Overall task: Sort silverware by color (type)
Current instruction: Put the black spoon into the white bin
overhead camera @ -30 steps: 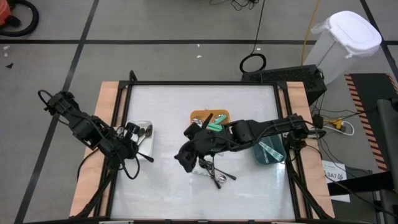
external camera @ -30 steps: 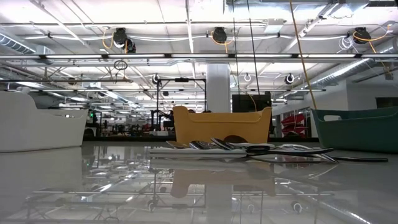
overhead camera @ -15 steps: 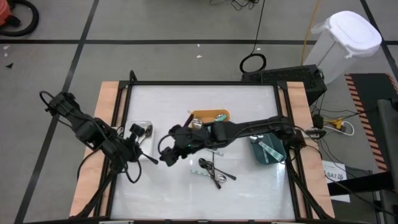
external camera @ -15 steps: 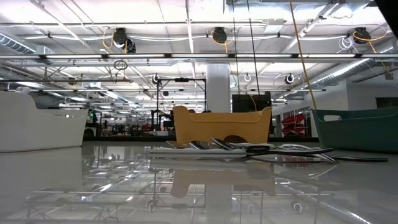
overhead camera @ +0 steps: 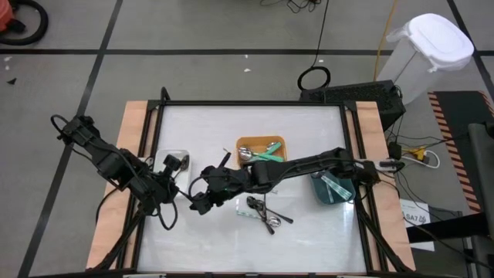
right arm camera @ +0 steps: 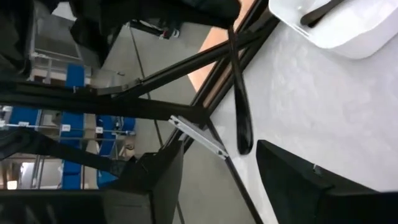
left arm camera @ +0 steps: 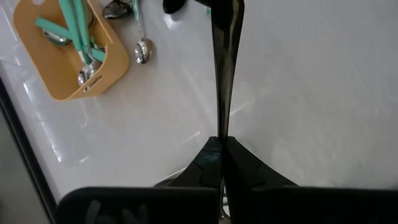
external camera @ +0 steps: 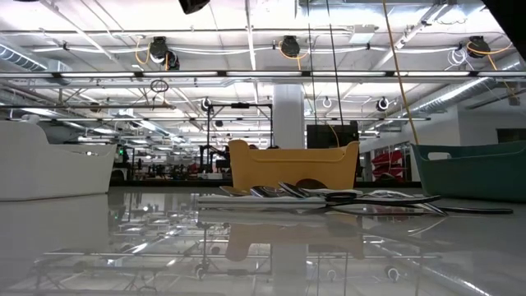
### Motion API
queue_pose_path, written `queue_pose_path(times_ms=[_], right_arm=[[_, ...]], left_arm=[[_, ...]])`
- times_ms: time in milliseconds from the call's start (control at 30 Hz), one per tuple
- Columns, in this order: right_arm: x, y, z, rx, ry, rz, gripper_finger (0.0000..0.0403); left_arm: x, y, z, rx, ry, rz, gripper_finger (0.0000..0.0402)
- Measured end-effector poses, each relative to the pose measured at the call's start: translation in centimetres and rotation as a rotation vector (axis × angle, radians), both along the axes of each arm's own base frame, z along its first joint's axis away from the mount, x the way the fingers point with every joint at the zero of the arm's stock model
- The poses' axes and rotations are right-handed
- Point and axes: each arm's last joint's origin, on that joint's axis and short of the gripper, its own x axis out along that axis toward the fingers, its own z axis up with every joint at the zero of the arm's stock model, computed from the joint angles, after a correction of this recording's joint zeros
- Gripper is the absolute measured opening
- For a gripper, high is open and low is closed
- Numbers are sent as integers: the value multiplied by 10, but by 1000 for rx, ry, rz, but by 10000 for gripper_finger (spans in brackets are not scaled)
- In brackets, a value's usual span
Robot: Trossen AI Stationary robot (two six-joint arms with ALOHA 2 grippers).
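On the left side of the worktop (overhead camera: 231, 239) we see the left tool (overhead camera: 179, 191), pressed together on a black utensil (left arm camera: 225, 68); in the left wrist view this thin dark handle stands straight out from between its closed fingers. Just behind this tool is the white bin (overhead camera: 174, 162), with some dark pieces inside it, and in the right wrist view one black handle lies over its rim. Next to the left tool, almost touching the far end of the black utensil, is the right tool (overhead camera: 199, 202); the right arm reaches long across the middle of the worktop to come here. Its two fingers (right arm camera: 292, 180) are spread apart, and the tip of the black utensil shows in the gap between them; we cannot tell if they touch it. Further to the right, at the middle of the worktop, stands the orange bin (overhead camera: 261, 148), which holds spoons with teal-green handles (overhead camera: 266, 154) and shiny heads. In front of this bin a small pile of loose silverware (overhead camera: 266, 212) lies on the bare surface; in the low view it is a flat row of silver heads and dark handles. At the right edge is the dark teal bin (overhead camera: 333, 188), with one light piece in it.
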Motion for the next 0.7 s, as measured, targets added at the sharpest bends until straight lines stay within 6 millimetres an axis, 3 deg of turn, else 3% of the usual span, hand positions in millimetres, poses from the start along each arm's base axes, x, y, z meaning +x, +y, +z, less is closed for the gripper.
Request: queue_pose_path(times_ms=[200,500,700], right_arm=[[3,-4,-2,-3,-7,-15,154],[3,-10,-1,-20,-14,-11,20],[3,-9,-1,-40,-20,0,9]], left_arm=[[1,0,0,1,-11,-2,1],[3,-2,2,-2,-51,7,1],[4,-2,2,-18,-69,66,3]])
